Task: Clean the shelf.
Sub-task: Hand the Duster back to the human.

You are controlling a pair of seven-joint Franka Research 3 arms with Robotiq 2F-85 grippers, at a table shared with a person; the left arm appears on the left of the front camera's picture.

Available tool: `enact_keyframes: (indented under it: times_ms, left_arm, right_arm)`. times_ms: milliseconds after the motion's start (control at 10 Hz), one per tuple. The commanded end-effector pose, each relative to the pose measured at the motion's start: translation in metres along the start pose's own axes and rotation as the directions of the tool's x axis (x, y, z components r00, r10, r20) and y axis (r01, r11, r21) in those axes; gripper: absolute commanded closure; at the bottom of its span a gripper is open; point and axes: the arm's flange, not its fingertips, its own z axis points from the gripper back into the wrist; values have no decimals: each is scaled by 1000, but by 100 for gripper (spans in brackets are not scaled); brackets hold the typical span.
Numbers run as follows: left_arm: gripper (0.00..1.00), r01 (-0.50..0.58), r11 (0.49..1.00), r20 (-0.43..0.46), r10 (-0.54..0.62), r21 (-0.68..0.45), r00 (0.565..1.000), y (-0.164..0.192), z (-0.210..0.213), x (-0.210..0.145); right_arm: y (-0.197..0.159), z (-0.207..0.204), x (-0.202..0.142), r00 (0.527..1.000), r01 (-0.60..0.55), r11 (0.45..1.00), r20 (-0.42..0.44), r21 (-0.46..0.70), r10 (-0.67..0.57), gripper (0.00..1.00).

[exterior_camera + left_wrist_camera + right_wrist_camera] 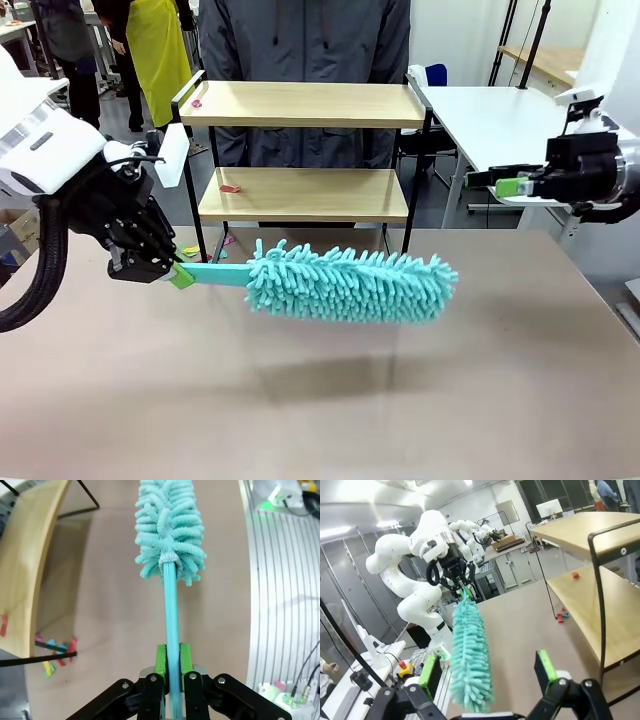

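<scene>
- My left pincer is clenched on the flat teal handle of the duster; in the left wrist view the green pads press both faces of the handle near its free end.
- My right pincer is released, jaws wide and holding nothing, raised at the right side well apart from the shelf.
- The shelf stands at the far edge of the desk, just in front of a person. The duster hangs level above the desk, near the lower board but not touching it.
- Shelf construction: two flat light wooden boards, smooth-faced, carried on a thin black metal frame with raised side rails.
- Handling judgement, shelf: rigid but probably light, so a hard sideways sweep could slide or tip it. If it must be steadied, take hold of a black upright or rail, not a board edge.
- Handling judgement, duster: the head is a dense brush of soft chenille fingers, compliant and harmless to the wood. The handle looks like thin plastic and may flex; held at the far end, the head has leverage, so light contact is advised.
- Debris: small red scraps lie on the lower board and one on the upper board's left end; more coloured bits lie on the desk by the left legs. They look light enough to be swept off.
</scene>
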Motion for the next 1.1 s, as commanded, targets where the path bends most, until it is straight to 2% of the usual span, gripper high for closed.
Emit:
enact_keyframes:
  times_ms: [0, 200, 500, 600, 1000]
  left_arm:
    - [87, 24, 999, 119, -28, 31, 992, 10, -14, -4]
    - [87, 29, 999, 164, -31, 15, 986, 21, -25, -11]
    - [87, 83, 996, 181, -84, 15, 980, 30, -37, -12]
    - [87, 20, 1000, 129, -22, 18, 991, 26, -26, -7]
    - [87, 20, 1000, 129, -22, 18, 991, 26, -26, -7]
  right_arm:
    - [9, -17, -30, 995, -99, 994, -27, -39, 98, 0]
    - [11, -20, -56, 988, -150, 985, -31, -86, 148, 0]
    - [12, -23, -82, 973, -230, 961, -31, -153, 228, 0]
    - [11, -24, -90, 971, -241, 958, -31, -157, 239, 0]
    - [15, -37, -110, 971, -230, 964, 28, -133, 236, 0]
